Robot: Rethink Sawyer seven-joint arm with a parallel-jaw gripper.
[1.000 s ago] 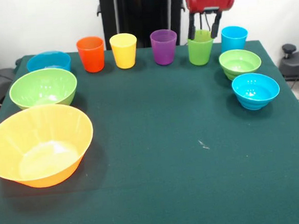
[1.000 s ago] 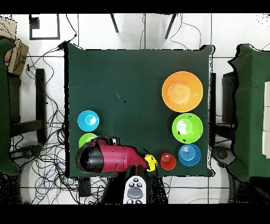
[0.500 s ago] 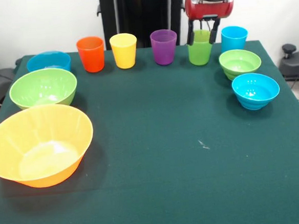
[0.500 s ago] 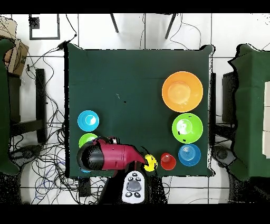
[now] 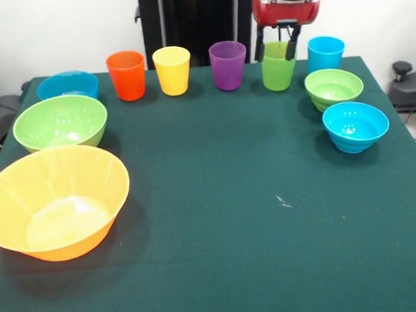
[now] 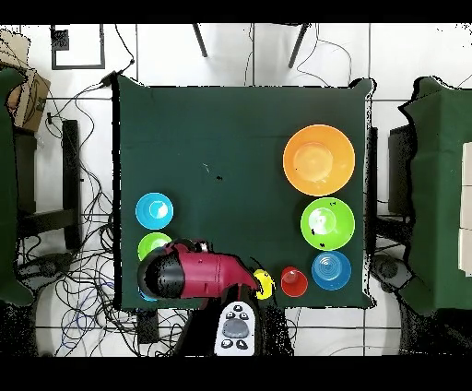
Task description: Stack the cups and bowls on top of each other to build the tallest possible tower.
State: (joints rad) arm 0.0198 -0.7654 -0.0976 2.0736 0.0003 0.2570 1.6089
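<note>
In the air on near side of green cup (image 5: 278,66), jaws apart, no labels legible

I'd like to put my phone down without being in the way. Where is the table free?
The middle and the whole near side of the green table are bare, between the big orange bowl and the small blue bowl. The far edge is crowded: a row of cups, with the claw at the green cup.

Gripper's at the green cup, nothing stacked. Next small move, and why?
Probably move a little farther back, over the cup. The gripper hangs open with both fingers in the air on the near side of the green cup. Lining up with the cup before closing should give a surer hold.
</note>
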